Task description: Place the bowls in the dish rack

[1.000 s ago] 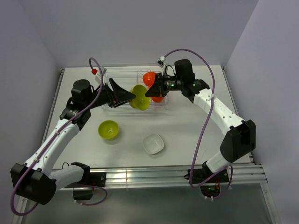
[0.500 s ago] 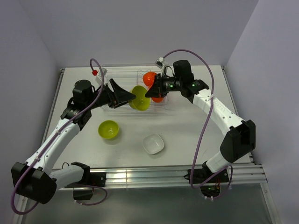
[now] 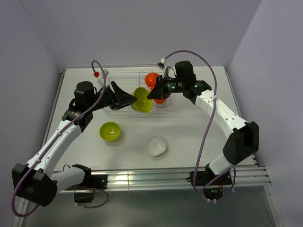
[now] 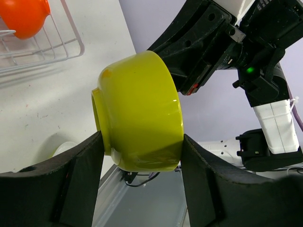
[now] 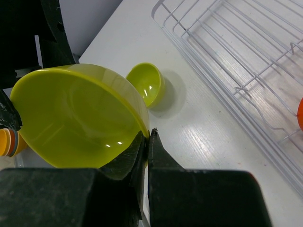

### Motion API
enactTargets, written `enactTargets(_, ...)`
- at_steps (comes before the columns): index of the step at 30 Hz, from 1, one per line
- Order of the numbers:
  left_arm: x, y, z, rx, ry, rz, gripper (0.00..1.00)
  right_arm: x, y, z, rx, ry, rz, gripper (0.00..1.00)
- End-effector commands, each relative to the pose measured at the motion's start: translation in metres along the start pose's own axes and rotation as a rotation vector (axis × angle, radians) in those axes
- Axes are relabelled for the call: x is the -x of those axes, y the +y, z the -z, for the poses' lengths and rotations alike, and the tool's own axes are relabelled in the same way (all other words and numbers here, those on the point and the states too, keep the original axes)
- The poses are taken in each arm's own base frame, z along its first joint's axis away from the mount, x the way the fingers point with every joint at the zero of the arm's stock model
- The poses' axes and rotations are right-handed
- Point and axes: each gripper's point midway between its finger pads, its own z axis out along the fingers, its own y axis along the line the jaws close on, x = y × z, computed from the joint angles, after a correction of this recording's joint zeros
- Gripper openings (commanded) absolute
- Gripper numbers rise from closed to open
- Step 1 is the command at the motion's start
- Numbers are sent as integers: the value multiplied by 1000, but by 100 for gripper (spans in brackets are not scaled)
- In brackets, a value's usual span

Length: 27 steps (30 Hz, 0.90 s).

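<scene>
Item in hand: 1 lime-green bowl, held in the air over the near side of the dish rack, tipped on edge, with its hollow facing the right tool and its side wall facing the left tool; both tools meet at it, 1 from each side.

Right tool: pressed together on the bowl's rim, a thin pinch.

Left tool: fingers apart, 1 at the bowl's base and 1 at its rim and seemingly touching it; whether they press on it cannot be told.

Governing relation: the rack lies directly beneath the bowl, with its long axis running left to right across the far part of the surface; the bowl's on-edge attitude appears suited to the prongs.

Count:
- Lime-green: 2; 1 held, 1 green bowl on the surface nearer the left arm.
- Orange: apparently 2 in the rack; an orange bowl in plain view and a second orange bowl mostly hidden.
- White: 1 white bowl on the surface.
- Racks: 1.
</scene>
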Motion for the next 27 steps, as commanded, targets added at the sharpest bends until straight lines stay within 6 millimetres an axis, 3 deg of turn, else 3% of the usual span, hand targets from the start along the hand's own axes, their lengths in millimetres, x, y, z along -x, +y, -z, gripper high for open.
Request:
enactTargets(1, 2, -9, 0, -29, -12, -39, 24, 24, 20, 4, 35, -48, 81, 0)
enactTargets(2, 3, -9, 0, -29, -14, -41, 13, 24, 21, 4, 38, -46, 86, 0)
enactTargets(5, 4, -7, 0, -16, -20, -48, 0, 23, 22, 4, 45, -38, 86, 0)
enactTargets(24, 11, 2, 7, 14, -60, -39, 0, 28, 29, 6, 67, -31, 85, 46)
enactTargets(27, 12, 5, 7, 23, -66, -37, 0, 28, 29, 5, 68, -28, 82, 57)
